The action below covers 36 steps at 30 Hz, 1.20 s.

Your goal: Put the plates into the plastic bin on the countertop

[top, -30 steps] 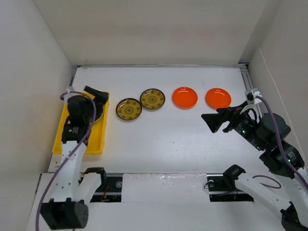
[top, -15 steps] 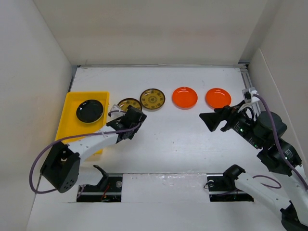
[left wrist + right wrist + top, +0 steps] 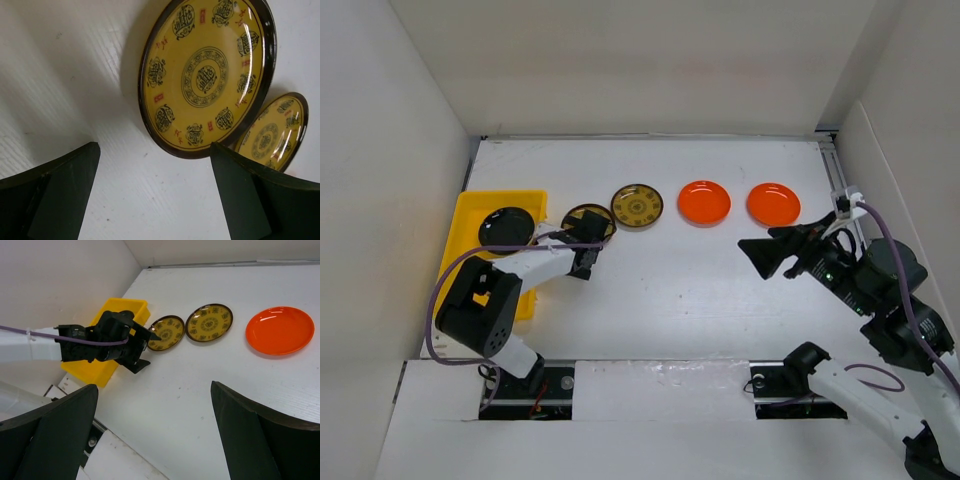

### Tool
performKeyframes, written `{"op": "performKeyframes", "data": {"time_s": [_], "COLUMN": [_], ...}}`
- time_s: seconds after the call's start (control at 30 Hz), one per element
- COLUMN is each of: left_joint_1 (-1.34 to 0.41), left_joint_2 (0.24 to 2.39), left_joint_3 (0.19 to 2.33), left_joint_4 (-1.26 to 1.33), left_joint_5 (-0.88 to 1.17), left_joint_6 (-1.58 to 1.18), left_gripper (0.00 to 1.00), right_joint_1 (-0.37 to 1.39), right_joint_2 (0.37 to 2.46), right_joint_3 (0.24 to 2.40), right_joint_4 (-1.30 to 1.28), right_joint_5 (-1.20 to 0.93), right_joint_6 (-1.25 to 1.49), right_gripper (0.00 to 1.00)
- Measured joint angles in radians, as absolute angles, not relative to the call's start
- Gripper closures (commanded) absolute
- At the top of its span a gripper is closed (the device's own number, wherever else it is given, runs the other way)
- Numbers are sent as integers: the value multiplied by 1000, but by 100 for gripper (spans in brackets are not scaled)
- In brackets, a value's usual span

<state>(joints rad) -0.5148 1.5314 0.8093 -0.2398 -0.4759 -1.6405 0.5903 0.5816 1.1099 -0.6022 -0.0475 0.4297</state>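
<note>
The yellow bin lies at the left of the white countertop with a black plate in it. Two brown-gold patterned plates stand in a row: the left one, partly hidden by my left gripper, and the right one. Two orange plates lie further right. My left gripper is open just short of the left patterned plate; the second patterned plate lies beyond. My right gripper is open and empty, held above the counter's right side.
White walls close in the counter at the back and both sides. The right wrist view shows the bin, the left arm, both patterned plates and one orange plate.
My left arm has left the bin, where the black plate now lies, and swung right and down to the left patterned plate. The right arm has barely moved.
</note>
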Motion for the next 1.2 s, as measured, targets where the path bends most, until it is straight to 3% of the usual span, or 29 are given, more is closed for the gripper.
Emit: {"op": "performKeyframes", "data": {"time_s": [0.13, 0.17, 0.27, 0.3, 0.37, 0.67, 0.83, 0.87, 0.9, 1.2], "left_joint_1": [-515, -516, -515, -515, -513, -481, -475, -473, -471, -456], "left_joint_2": [1544, 1550, 1568, 1571, 1585, 1637, 1670, 1674, 1677, 1678], "left_joint_3": [810, 812, 814, 817, 818, 860, 890, 894, 897, 941], "left_joint_4": [-231, -231, -224, -220, -218, -218, -235, -239, -241, -282], "left_joint_5": [-474, -476, -473, -471, -467, -465, -464, -464, -464, -467], "left_joint_6": [-1668, -1673, -1694, -1699, -1713, -1741, -1752, -1753, -1761, -1777], "left_gripper": [24, 33, 42, 52, 60, 64, 84, 96, 100, 100], "right_joint_1": [590, 590, 590, 590, 590, 590, 590, 590, 590, 590], "right_joint_2": [570, 569, 562, 561, 560, 554, 548, 544, 542, 529], "right_joint_3": [1110, 1111, 1112, 1114, 1119, 1133, 1144, 1145, 1147, 1174], "right_joint_4": [-606, -607, -616, -622, -624, -643, -659, -662, -667, -686], "right_joint_5": [-49, -49, -49, -49, -49, -49, -49, -49, -49, -45], "right_joint_6": [424, 422, 419, 418, 418, 411, 410, 410, 410, 395], "right_gripper": [0, 0, 0, 0, 0, 0, 0, 0, 0, 0]}}
